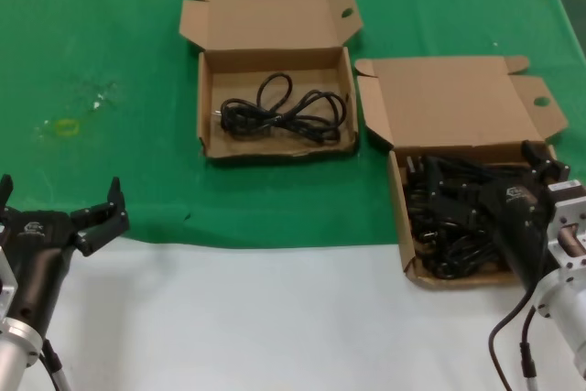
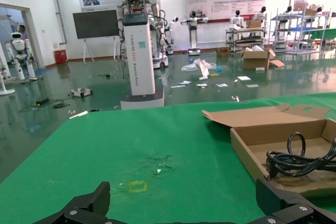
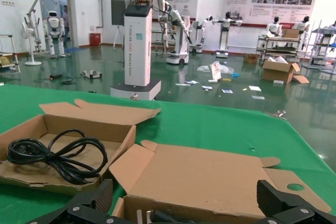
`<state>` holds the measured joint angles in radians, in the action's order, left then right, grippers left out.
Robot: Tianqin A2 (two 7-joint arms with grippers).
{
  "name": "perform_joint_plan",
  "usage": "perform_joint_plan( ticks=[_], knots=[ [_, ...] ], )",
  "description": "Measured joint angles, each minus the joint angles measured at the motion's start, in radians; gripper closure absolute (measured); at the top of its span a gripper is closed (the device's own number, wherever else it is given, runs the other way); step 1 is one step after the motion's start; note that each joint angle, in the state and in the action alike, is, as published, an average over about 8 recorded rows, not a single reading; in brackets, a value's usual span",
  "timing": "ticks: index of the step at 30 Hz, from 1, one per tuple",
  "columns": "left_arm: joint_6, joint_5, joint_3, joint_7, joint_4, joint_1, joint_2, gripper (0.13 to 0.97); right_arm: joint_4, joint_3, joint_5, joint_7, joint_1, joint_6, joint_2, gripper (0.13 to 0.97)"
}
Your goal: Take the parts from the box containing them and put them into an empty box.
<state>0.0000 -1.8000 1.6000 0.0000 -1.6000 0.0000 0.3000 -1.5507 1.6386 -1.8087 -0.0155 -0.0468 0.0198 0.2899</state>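
The larger brown box with the tall lid (image 1: 449, 103) stands at the right and holds a heap of black cables (image 1: 430, 226). My right gripper (image 1: 485, 171) hovers open just above that heap, holding nothing. The right wrist view shows this box's lid (image 3: 210, 177) between the open fingers (image 3: 102, 192), with plug prongs just below. The smaller box with the short wide lid (image 1: 265, 20) stands at the back centre with one coiled black cable (image 1: 279, 116) in it. It also shows in the left wrist view (image 2: 262, 145) and in the right wrist view (image 3: 31, 129). My left gripper (image 1: 59, 194) is open and empty at the front left.
A green cloth (image 1: 110, 43) covers the back of the table, and bare white table (image 1: 275, 318) lies in front. A small yellow mark (image 1: 66, 125) is on the cloth at the left, and shows ahead of the left gripper (image 2: 137, 186).
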Motion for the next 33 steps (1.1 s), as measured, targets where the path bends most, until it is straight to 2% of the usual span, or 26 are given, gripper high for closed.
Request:
perform_joint_plan(
  ticks=[33],
  knots=[
    [0.0,0.0,0.0,0.0,0.0,0.0,0.0,0.132,0.0,0.0,0.0,0.0,0.0,0.0,0.0,0.129]
  ],
)
